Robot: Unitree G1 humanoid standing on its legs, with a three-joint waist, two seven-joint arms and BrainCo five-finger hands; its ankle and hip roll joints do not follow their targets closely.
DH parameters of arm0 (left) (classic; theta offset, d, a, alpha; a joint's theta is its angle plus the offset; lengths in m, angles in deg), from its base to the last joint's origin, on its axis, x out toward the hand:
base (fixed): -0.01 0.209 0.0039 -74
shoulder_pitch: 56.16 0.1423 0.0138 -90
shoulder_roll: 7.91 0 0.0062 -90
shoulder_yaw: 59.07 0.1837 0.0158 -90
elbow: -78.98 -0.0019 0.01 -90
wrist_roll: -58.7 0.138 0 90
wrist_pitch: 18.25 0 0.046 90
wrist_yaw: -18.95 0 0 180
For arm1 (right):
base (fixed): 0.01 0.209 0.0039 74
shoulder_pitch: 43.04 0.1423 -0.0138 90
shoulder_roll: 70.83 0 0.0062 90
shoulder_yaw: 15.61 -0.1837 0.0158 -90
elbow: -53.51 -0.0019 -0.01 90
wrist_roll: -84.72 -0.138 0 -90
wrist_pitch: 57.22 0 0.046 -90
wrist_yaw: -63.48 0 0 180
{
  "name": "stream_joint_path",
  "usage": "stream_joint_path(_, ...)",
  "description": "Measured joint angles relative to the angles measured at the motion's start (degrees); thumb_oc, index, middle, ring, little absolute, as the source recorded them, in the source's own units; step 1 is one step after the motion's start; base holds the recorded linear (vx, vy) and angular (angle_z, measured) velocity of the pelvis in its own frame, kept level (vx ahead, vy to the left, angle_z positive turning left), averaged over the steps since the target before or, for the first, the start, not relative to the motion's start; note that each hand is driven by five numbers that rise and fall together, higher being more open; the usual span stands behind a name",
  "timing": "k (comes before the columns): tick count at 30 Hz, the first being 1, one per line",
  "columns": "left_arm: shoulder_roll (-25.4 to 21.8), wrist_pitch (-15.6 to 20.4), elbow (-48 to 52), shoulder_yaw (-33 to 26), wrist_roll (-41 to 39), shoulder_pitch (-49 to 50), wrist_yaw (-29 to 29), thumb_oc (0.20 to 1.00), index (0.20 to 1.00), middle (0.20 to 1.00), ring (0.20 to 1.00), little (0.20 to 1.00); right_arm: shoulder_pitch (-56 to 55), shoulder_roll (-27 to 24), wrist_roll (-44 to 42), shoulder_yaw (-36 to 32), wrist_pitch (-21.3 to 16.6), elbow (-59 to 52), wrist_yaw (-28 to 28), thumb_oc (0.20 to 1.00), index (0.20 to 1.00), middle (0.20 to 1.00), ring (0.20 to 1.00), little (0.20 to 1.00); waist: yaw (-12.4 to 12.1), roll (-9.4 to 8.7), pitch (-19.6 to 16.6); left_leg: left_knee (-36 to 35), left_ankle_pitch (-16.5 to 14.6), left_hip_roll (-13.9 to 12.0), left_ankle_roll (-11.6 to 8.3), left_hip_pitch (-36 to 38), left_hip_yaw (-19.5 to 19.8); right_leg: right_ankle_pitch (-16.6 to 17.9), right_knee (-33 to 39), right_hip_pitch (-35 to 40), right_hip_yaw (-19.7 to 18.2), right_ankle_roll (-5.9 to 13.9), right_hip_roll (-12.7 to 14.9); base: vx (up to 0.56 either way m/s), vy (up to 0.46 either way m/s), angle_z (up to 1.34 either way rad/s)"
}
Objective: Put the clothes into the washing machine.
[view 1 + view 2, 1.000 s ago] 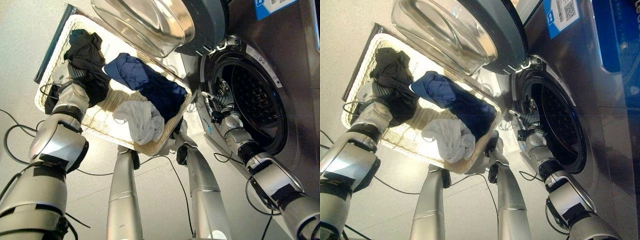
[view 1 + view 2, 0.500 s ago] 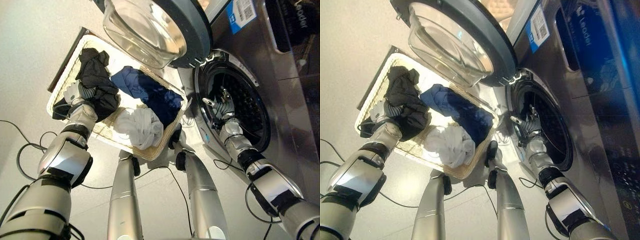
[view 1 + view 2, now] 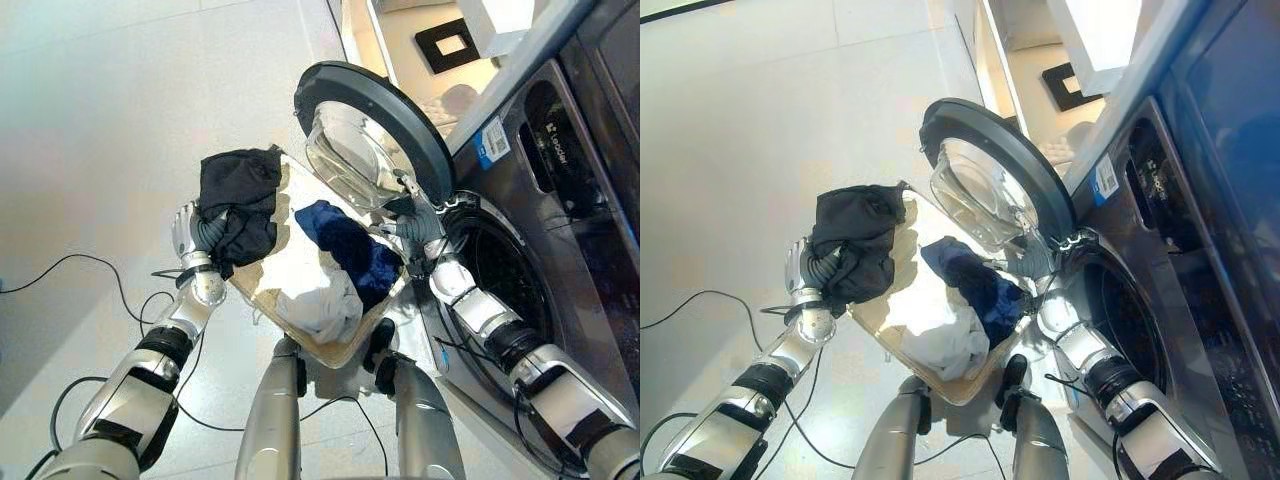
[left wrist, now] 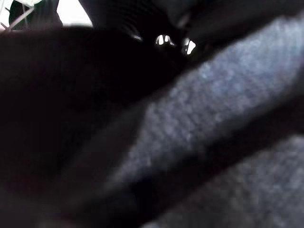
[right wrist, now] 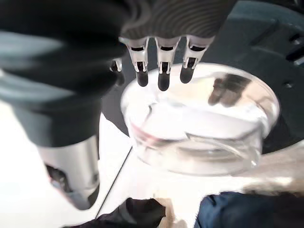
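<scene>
Your left hand [image 3: 190, 238] clutches the black garment [image 3: 238, 200] over the basket [image 3: 335, 352], where white [image 3: 318, 308] and blue clothes [image 3: 350, 248] lie. Your right wrist view and both eye views show your right hand [image 5: 161, 66] loose-fingered before the door [image 5: 204, 118].

The drum opening [image 3: 520, 290] of the washing machine [image 3: 580, 200] is left unblocked, its dark mouth exposed. The swung-open door [image 3: 375, 135] is set just above the basket [image 3: 330, 345], narrowing the path between them. The right hand [image 3: 415, 215] is seen in that gap, beside the door's glass bowl [image 5: 199, 118].
</scene>
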State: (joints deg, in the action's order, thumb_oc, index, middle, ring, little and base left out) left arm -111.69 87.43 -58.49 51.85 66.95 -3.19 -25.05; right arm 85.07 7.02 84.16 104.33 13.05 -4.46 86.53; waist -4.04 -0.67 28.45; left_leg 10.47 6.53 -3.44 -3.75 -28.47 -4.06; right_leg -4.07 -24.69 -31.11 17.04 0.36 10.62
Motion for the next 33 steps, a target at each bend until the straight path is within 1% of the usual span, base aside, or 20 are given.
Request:
stream_joint_path(4,-0.01,1.89,1.94,0.05,0.49,0.02,2.15,0.200,0.200,0.200,0.200,0.200,0.26,-0.04,0.00,0.03,0.12,0.04,-3.10,1.000,1.000,1.000,1.000,1.000,-0.45,0.03,1.76,-0.11,0.01,0.08,0.04,0.91,1.16,-0.02,0.55,1.79,1.14,-0.03,-0.01,0.01,-0.030,0.13)
stream_joint_path(5,-0.12,2.38,3.01,0.05,0.84,0.07,3.25,0.200,0.200,0.200,0.200,0.200,0.79,-0.14,-0.06,0.10,0.15,0.01,-5.75,1.000,1.000,1.000,1.000,1.000,-1.09,0.03,1.80,-0.20,0.01,0.10,0.04,1.50,1.19,-0.03,0.66,2.44,1.27,-0.03,0.03,0.00,-0.026,0.05)
stream_joint_path(6,-0.18,2.52,3.62,0.09,1.14,0.09,3.50,0.200,0.200,0.200,0.200,0.200,1.04,-0.19,-0.06,0.18,0.19,0.02,-6.56,1.000,1.000,1.000,1.000,1.000,-1.31,0.02,1.81,-0.29,0.01,0.12,0.04,1.77,1.19,-0.03,0.69,2.65,1.29,-0.03,0.03,0.00,-0.027,0.03)
stream_joint_path(7,-0.66,3.43,5.54,0.18,1.24,0.28,4.20,0.200,0.200,0.200,0.200,0.200,2.12,-0.24,-0.16,0.51,0.45,-0.08,-9.24,1.000,1.000,1.000,1.000,1.000,-1.71,0.03,1.82,-0.37,0.04,0.20,0.07,2.34,1.30,-0.06,0.67,3.24,1.55,0.02,0.10,-0.01,-0.025,0.06)
stream_joint_path(10,-2.34,5.25,10.21,0.41,1.21,0.43,6.22,0.200,0.200,0.200,0.200,0.200,5.33,-0.30,-0.94,2.36,2.08,-0.51,-14.46,1.000,1.000,1.000,1.000,1.000,-1.74,0.07,1.82,-0.80,0.25,0.57,0.31,3.08,1.65,-0.54,0.38,3.99,2.01,0.62,0.57,-0.01,-0.037,0.10)
stream_joint_path(11,-2.69,5.87,10.99,0.41,1.22,0.31,7.00,0.200,0.200,0.200,0.200,0.200,6.03,-0.28,-1.20,2.68,2.53,-0.50,-15.44,1.000,1.000,1.000,1.000,1.000,-1.80,0.09,1.83,-0.91,0.33,0.63,0.27,3.05,1.77,-0.56,0.38,3.96,2.07,0.62,0.63,-0.01,-0.042,0.12)
stream_joint_path(12,-3.01,6.23,12.87,0.49,1.00,0.17,9.12,0.200,0.200,0.200,0.200,0.200,7.23,-0.07,-1.38,3.06,3.82,-0.38,-17.20,1.000,1.000,1.000,1.000,1.000,-2.08,0.16,1.86,-0.97,0.54,0.85,0.29,3.01,2.09,-0.56,0.13,3.95,2.23,0.62,0.87,-0.01,-0.026,0.10)
stream_joint_path(13,-2.98,6.48,13.32,0.69,1.02,0.04,9.99,0.200,0.200,0.200,0.200,0.200,7.61,-0.07,-1.37,3.36,4.26,-0.34,-17.76,1.000,1.000,1.000,1.000,1.000,-2.10,0.16,1.86,-0.98,0.57,0.95,0.31,3.01,2.18,-0.62,0.00,3.91,2.19,0.64,1.03,-0.01,-0.030,0.15)
stream_joint_path(14,-3.09,6.63,14.83,1.96,0.93,-0.20,12.51,0.200,0.200,0.200,0.200,0.200,9.15,-0.01,-1.82,4.66,5.49,-0.09,-19.16,1.000,1.000,1.000,1.000,1.000,-2.51,0.27,1.88,-1.00,0.68,1.30,0.34,2.98,2.60,-0.95,-0.42,3.75,2.31,0.66,1.53,-0.01,-0.021,0.11)
stream_joint_path(16,-3.12,7.09,16.19,3.62,0.93,-0.42,14.76,0.200,0.200,0.200,0.200,0.200,10.44,0.35,-2.32,4.99,6.40,-0.06,-20.35,1.000,1.000,1.000,1.000,1.000,-3.19,0.50,1.93,-1.02,0.71,1.38,0.33,2.84,2.63,-1.00,-0.55,3.49,2.33,0.65,1.65,0.00,-0.009,0.04)
stream_joint_path(17,-3.19,7.77,17.41,5.31,-0.10,-0.60,17.58,0.200,0.200,0.200,0.200,0.200,11.94,0.76,-3.28,5.27,7.20,0.11,-21.52,1.000,1.000,1.000,1.000,1.000,-3.41,0.85,2.12,-1.08,0.79,1.47,0.32,2.70,2.72,-1.01,-0.62,3.38,2.33,0.66,1.68,0.00,0.000,0.00)
stream_joint_path(19,-3.11,8.17,17.92,6.20,-1.44,-0.60,20.25,0.200,0.200,0.200,0.200,0.200,13.59,1.30,-3.60,5.59,8.05,0.68,-22.52,1.000,1.000,1.000,1.000,1.000,-3.71,1.23,2.32,-1.12,0.80,1.65,0.32,2.71,2.83,-1.24,-1.08,3.35,2.36,0.79,1.86,0.00,0.001,0.05)
stream_joint_path(20,-3.13,8.17,19.11,6.92,-3.58,-0.59,23.07,0.200,0.200,0.200,0.200,0.200,15.16,1.90,-3.62,5.98,8.88,1.68,-23.28,1.000,1.000,1.000,1.000,1.000,-3.72,1.54,2.45,-1.26,0.92,1.78,0.48,2.76,2.85,-1.35,-1.25,3.34,2.38,0.86,2.00,0.01,0.010,0.05)
stream_joint_path(23,-2.68,8.34,21.70,7.58,-6.99,-0.72,28.35,0.200,0.200,0.200,0.200,0.200,17.64,3.12,-3.64,6.88,10.23,3.95,-24.52,1.000,1.000,1.000,1.000,1.000,-3.90,1.97,2.47,-1.35,1.16,2.17,0.76,2.86,2.91,-1.53,-1.73,3.33,2.49,0.72,2.40,0.01,0.014,0.07)
stream_joint_path(26,-2.67,8.25,21.98,8.23,-9.52,-2.18,31.89,0.200,0.200,0.200,0.200,0.200,18.76,3.20,-3.61,7.02,11.01,5.90,-25.15,1.000,1.000,1.000,1.000,1.000,-4.26,2.82,2.61,-1.35,1.15,2.62,0.80,2.93,3.42,-1.72,-1.95,3.43,2.52,0.86,2.73,0.01,0.018,0.04)
stream_joint_path(28,-2.68,8.13,21.98,9.11,-11.06,-3.26,34.09,0.200,0.200,0.200,0.200,0.200,18.95,3.64,-3.57,7.10,11.40,7.50,-25.13,1.000,1.000,1.000,1.000,1.000,-4.62,2.87,2.62,-1.35,1.16,2.70,0.81,3.20,3.48,-1.74,-2.01,3.71,2.51,0.89,2.80,0.00,0.000,0.00)
stream_joint_path(33,-2.65,6.84,22.08,10.63,-13.79,-4.42,36.48,0.200,0.200,0.200,0.200,0.200,19.02,4.72,-3.54,7.61,11.66,7.55,-25.12,1.000,1.000,1.000,1.000,1.000,-4.60,2.93,2.58,-1.26,1.22,2.83,0.89,4.00,3.59,-1.84,-2.30,4.45,2.39,0.98,2.94,0.00,0.000,0.00)
